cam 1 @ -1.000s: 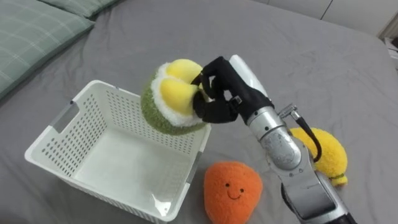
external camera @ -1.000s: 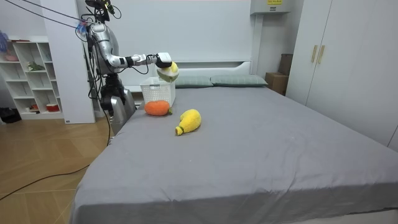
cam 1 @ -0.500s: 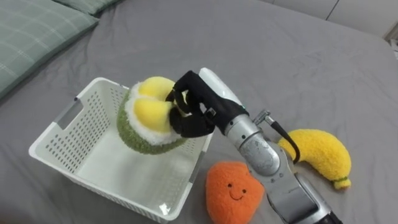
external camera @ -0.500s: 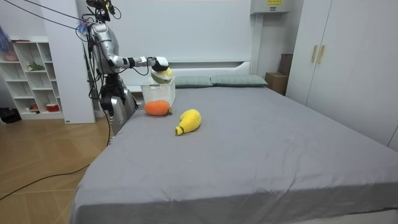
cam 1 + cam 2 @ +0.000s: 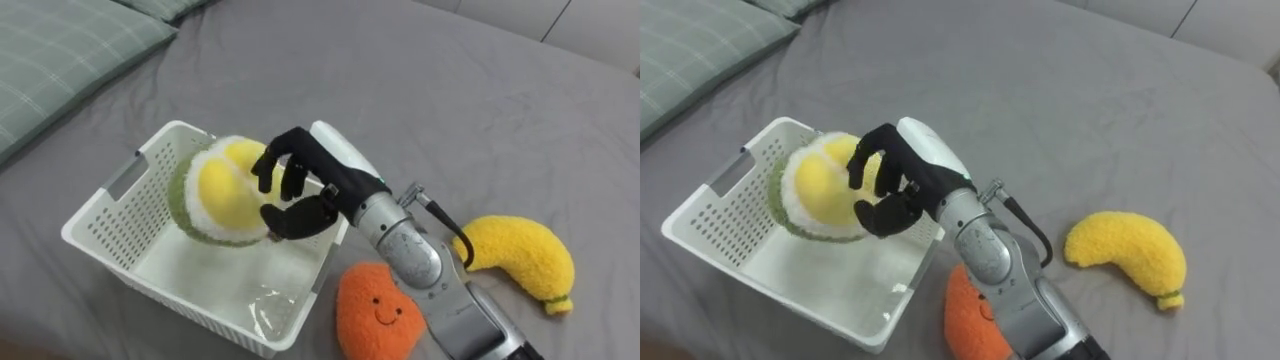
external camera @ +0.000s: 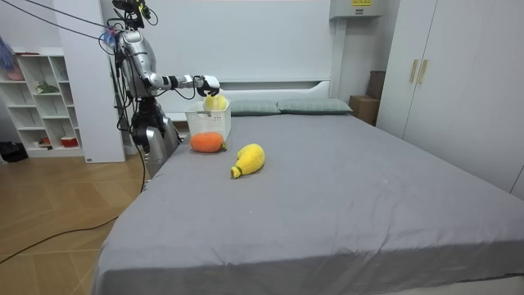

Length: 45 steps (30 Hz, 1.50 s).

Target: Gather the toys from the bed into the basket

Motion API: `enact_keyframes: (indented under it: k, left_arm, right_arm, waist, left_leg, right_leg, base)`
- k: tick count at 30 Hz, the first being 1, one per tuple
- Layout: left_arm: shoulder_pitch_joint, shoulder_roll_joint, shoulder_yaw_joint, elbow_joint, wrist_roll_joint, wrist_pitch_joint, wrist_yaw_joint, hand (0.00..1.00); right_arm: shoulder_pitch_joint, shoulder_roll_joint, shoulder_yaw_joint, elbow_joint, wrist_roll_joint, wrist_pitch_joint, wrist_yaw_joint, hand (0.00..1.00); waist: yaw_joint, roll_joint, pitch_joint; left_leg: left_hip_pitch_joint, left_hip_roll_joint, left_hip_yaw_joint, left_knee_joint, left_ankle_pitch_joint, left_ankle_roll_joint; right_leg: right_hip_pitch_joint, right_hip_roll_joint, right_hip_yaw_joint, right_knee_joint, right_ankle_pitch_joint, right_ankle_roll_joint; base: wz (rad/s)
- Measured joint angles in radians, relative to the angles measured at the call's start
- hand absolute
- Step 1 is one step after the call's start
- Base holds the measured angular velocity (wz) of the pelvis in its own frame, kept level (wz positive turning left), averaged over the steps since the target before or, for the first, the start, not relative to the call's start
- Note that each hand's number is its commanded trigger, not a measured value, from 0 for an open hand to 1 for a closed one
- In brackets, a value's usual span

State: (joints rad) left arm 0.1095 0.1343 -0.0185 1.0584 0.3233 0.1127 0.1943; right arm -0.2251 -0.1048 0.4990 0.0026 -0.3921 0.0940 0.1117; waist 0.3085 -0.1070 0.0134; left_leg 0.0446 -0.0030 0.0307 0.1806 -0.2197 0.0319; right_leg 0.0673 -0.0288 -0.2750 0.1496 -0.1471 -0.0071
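The white basket (image 5: pixel 105 228) sits on the grey bed (image 5: pixel 450 90) with a green pillow (image 5: pixel 50 60) far left. The orange plush toy (image 5: pixel 378 310) lies just beside its near right corner, the yellow banana toy (image 5: pixel 515 260) lies farther right, and open blanket stretches far and right. The right hand (image 5: pixel 310 185) reaches in over the basket's right rim, its fingers (image 5: pixel 272 160) curled over the right side of the round green-and-yellow plush toy (image 5: pixel 215 190), thumb beneath. The toy hangs inside the rim towards the far right, with white basket floor showing beneath it.
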Motion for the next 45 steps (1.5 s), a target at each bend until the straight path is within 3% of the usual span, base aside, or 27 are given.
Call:
enact_keyframes:
  k: [20, 28, 37, 41, 45]
  left_arm:
    - [-0.002, 0.005, -0.006, 0.000, -0.007, 0.000, 0.010, 0.00]
    - [0.010, -0.001, 0.057, -0.001, -0.004, -0.001, 0.007, 0.00]
    - [0.049, -0.001, 0.065, -0.001, -0.005, -0.007, 0.006, 0.00]
    - [0.068, -0.001, 0.068, -0.017, -0.002, -0.009, -0.005, 0.00]
    - [0.099, 0.000, 0.077, -0.033, 0.000, -0.009, -0.007, 0.00]
  right_arm:
    - [-0.003, -0.022, -0.013, 0.000, 0.016, 0.000, -0.045, 0.00]
    - [-0.004, -0.047, -0.143, -0.002, -0.004, -0.001, -0.091, 0.00]
    - [-0.003, -0.057, -0.243, -0.004, -0.002, -0.017, -0.146, 0.00]
    - [0.007, -0.106, -0.254, 0.000, 0.009, -0.020, -0.154, 0.00]
    - [0.045, -0.117, -0.280, 0.011, 0.007, -0.020, -0.153, 0.00]
  waist:
    - [-0.023, -0.004, -0.0024]
    - [-0.040, -0.004, -0.0022]
    - [-0.115, 0.001, -0.0019]
    - [-0.128, -0.003, -0.0050]
    - [-0.149, -0.007, -0.0080]
  left_leg:
    - [-0.001, -0.001, -0.001, -0.001, 0.000, 0.000]
    - [0.000, -0.001, -0.002, 0.002, 0.000, 0.000]
    - [0.006, -0.001, 0.000, 0.003, 0.001, 0.001]
    - [0.011, -0.001, 0.010, 0.003, 0.001, 0.001]
    - [0.020, 0.000, 0.011, 0.005, 0.001, 0.000]
  right_leg:
    - [-0.001, -0.001, -0.001, 0.000, 0.000, 0.000]
    - [0.002, -0.002, -0.002, 0.000, 0.000, 0.000]
    - [0.007, -0.002, 0.003, 0.001, 0.000, 0.000]
    - [0.007, -0.001, 0.013, 0.001, 0.000, 0.000]
    - [0.014, -0.001, 0.020, 0.001, 0.000, 0.000]
  base:
    - [0.00]
    - [0.00]
    - [0.00]
    - [-0.04]
    - [-0.01]
